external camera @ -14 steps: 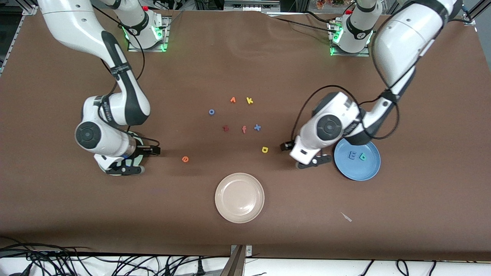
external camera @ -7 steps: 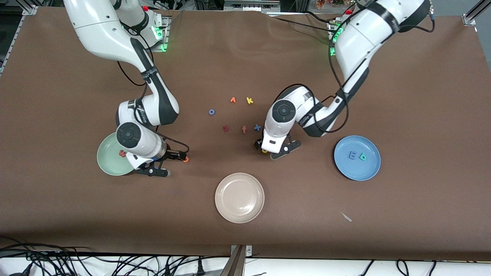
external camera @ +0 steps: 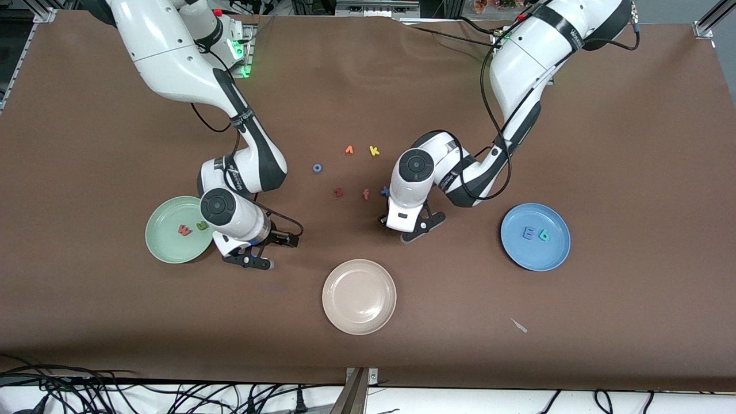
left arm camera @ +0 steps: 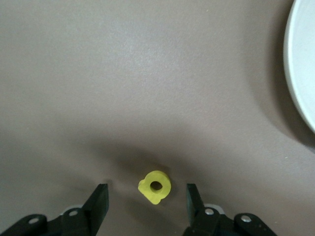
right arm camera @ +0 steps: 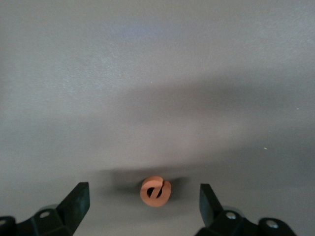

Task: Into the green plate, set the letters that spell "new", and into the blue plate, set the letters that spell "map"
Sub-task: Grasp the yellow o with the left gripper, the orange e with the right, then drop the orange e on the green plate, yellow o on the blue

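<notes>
1. Green plate (external camera: pixel 172 229), toward my right arm's end of the table. In it lie the pinkish-red w (external camera: pixel 184 230) and the olive-green n (external camera: pixel 202 225), side by side, apart.
2. My right gripper (external camera: pixel 270 252), low over the table just beside the green plate. Fingers spread wide. In the right wrist view the orange e (right arm camera: pixel 155 191) lies flat on the table between them, touching neither finger.
3. Beige-white plate (external camera: pixel 359 296), nearest the front camera, mid-table.
4. Loose letters mid-table: blue o (external camera: pixel 317 168), orange letter (external camera: pixel 349 150), yellow k (external camera: pixel 374 151), dark red z (external camera: pixel 338 192), pink f (external camera: pixel 365 195), and blue x (external camera: pixel 384 191) partly hidden by my left arm.
5. My left gripper (external camera: pixel 402 230), low over the table. Fingers parted. In the left wrist view the yellow a (left arm camera: pixel 155 186) sits between them, clear of both. A plate's pale rim (left arm camera: pixel 300 69) shows at that view's edge.
6. Blue plate (external camera: pixel 535 236), toward my left arm's end. The blue m (external camera: pixel 528 232) and teal p (external camera: pixel 543 235) lie in it, just beside each other.
</notes>
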Controlling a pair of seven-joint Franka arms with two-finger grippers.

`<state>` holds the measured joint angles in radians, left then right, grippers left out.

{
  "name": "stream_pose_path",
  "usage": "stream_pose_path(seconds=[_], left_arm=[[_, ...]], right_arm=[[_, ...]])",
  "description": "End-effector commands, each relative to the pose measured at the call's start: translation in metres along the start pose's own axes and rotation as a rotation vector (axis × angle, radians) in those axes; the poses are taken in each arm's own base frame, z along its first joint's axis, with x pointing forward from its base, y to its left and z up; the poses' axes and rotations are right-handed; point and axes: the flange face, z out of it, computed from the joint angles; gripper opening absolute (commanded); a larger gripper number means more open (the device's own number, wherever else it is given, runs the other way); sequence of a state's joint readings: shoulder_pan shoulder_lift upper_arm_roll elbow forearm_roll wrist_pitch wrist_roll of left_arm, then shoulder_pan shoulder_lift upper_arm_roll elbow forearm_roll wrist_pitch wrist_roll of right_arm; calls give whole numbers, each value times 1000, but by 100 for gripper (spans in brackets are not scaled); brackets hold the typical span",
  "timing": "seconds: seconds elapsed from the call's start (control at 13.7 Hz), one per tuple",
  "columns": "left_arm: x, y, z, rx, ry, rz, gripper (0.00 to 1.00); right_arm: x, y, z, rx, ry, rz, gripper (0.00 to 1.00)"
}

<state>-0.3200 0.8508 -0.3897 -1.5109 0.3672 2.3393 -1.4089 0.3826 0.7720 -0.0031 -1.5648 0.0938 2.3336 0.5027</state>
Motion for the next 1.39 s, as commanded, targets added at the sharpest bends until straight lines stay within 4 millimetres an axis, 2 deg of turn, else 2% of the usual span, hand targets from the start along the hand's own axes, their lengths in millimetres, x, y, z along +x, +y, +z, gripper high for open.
stream_pose_path(seconds=[0.0, 0.22, 0.29, 0.37, 0.44, 1.03, 1.1, 1.25, 1.32], left_arm=[[3, 6, 10, -2, -11, -2, 72], [4, 6, 12, -3, -9, -3, 72], [6, 5, 12, -3, -9, -6, 69], [8, 5, 10, -6, -7, -8, 62], [10, 4, 10, -5, -9, -11, 60], [7, 2, 19, 1, -17, 11, 59], [7, 3, 19, -2, -17, 12, 55], [5, 4, 19, -2, -16, 16, 49], [4, 4, 19, -1, -15, 16, 41]], right_arm=[[4, -5, 8, 4, -2, 9, 87], [4, -5, 9, 3, -4, -3, 68], [4, -5, 9, 2, -3, -7, 59], [4, -5, 9, 2, -3, -7, 53], [3, -4, 10, 2, -5, -6, 49], [4, -2, 12, 0, -11, -5, 19], [7, 2, 9, -1, -14, -1, 16], [13, 2, -5, -9, -34, -12, 16], [19, 8, -13, -16, -52, -12, 16]])
